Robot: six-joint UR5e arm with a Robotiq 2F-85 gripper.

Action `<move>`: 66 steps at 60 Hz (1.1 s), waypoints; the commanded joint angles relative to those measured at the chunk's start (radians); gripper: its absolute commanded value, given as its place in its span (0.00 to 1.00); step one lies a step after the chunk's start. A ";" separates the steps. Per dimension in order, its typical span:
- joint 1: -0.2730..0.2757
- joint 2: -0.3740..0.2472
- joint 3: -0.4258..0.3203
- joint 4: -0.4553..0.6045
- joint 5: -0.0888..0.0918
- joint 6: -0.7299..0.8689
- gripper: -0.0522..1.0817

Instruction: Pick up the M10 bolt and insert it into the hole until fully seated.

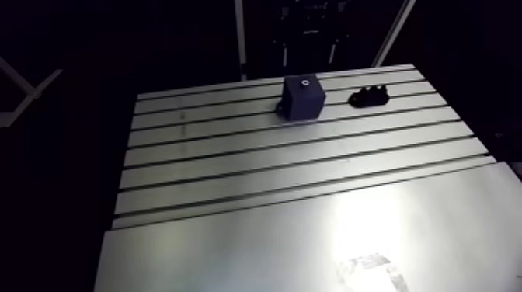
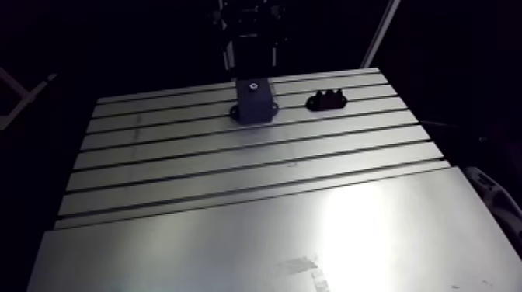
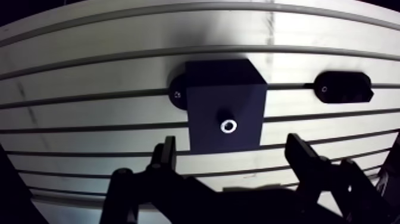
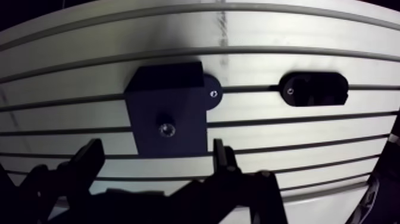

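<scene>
Jaws spread wide, empty. Just ahead, dark block, its shiny ring centred between them, axis upright; bolt or bare hole, cannot tell. Off beside it, black holder.

end effector wide open, both fingers spread and symmetric, tips level, pointing straight down. Arm view: wrist drops in vertically at top centre of frame, dark, finger detail unreadable there.
</scene>
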 commanded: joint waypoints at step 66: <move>0.043 -0.403 -0.036 0.255 0.056 0.004 0.05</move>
